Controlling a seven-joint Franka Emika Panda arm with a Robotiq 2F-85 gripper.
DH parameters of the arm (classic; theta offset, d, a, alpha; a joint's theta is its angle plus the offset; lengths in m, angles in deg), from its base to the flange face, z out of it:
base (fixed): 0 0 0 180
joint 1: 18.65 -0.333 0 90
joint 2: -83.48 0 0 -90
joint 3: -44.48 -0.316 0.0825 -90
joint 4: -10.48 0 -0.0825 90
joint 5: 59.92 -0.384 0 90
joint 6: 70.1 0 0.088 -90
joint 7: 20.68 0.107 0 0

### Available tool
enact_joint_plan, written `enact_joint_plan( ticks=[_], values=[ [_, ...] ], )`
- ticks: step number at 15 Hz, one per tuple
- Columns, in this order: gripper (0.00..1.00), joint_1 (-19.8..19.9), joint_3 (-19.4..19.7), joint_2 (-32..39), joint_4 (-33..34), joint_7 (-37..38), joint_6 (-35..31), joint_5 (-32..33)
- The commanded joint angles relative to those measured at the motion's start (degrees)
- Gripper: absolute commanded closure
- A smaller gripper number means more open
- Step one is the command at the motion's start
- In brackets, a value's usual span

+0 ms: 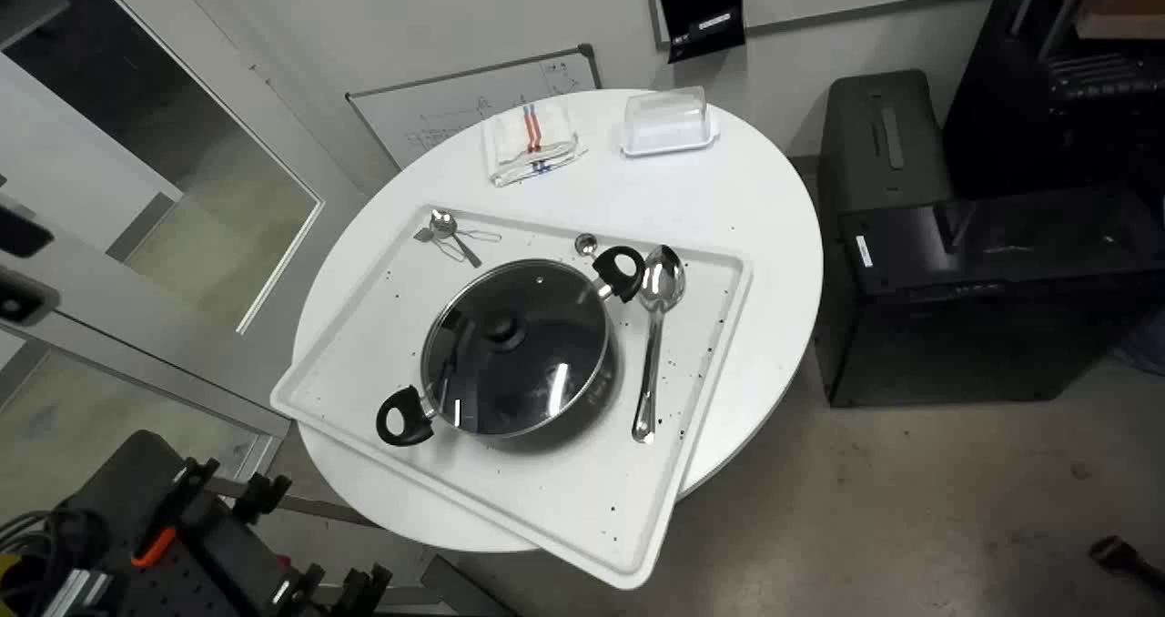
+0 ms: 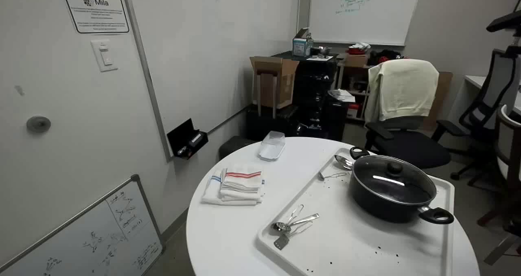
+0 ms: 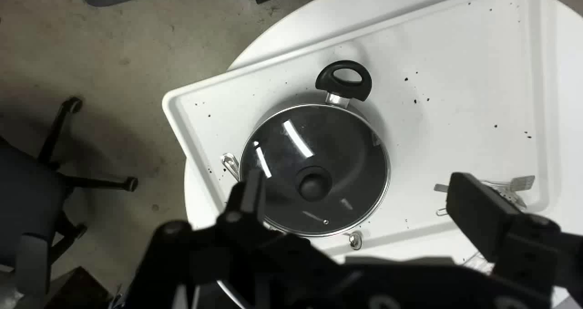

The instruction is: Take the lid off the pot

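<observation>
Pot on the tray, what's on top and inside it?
A glass lid with a black knob covers the pot. Through it, mostly darkness and reflections show; any contents can't be made out.

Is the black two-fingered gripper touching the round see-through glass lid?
Apart. Both exterior views show the glass lid unobstructed, with no part of the black gripper against it.

Wrist view: black pincer [image 3: 357, 181] juts up from the bottom edge, jaws spread wide. Frame-right finger [image 3: 483, 215]: blocky, tip slanting inward. Frame-left finger [image 3: 252, 197]: narrower-looking, nearly upright, well apart from its mate. Pale round bolts [image 3: 232, 217] at the joints; base blurred.
</observation>
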Motion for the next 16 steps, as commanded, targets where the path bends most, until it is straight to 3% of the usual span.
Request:
enact_joint_plan(
  ticks=[1,9,16],
  values=[
    [0.00,-0.2,0.2,0.0,0.1,0.1,0.2,0.2],
    [0.00,0.1,0.6,2.2,0.9,0.1,-0.4,0.2],
    [0.00,1.0,3.5,12.7,4.4,-1.1,-6.0,-0.2]
  ],
)
